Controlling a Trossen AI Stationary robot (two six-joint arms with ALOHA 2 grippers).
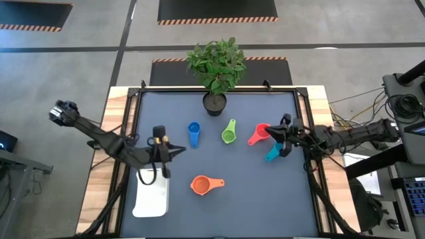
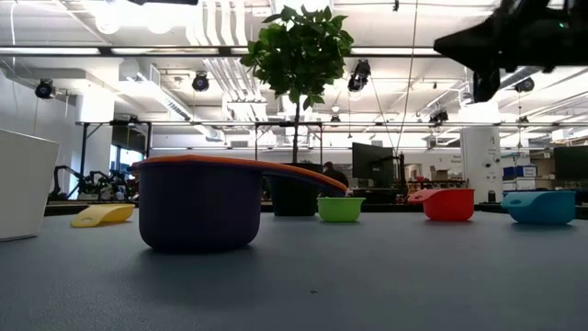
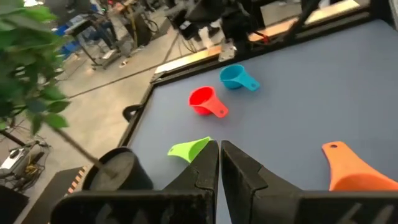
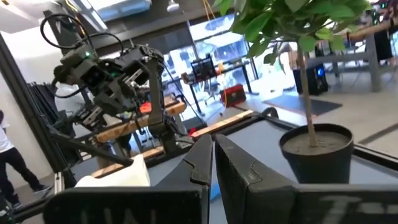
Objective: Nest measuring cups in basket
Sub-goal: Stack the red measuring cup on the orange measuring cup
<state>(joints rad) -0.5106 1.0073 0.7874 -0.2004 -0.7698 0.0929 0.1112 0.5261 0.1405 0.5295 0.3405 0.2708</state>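
Note:
Five cups lie apart on the dark mat: blue (image 1: 193, 133), green (image 1: 228, 131), red-pink (image 1: 259, 134), teal (image 1: 273, 153) and orange (image 1: 202, 184). In the low view the orange rim and handle (image 2: 276, 173) sit on a dark purple cup body (image 2: 197, 213). A yellow cup (image 2: 103, 215) lies beside the white basket (image 1: 151, 196), and in the high view my left arm hides it. My left gripper (image 1: 159, 143) hangs shut and empty above the mat at the basket's far end. My right gripper (image 1: 284, 136) hangs shut and empty between the red-pink and teal cups.
A potted plant in a black pot (image 1: 214, 103) stands at the mat's far middle. The basket lies at the near left. A raised black frame (image 1: 302, 99) borders the mat. Bare mat shows at the near right (image 1: 265, 206).

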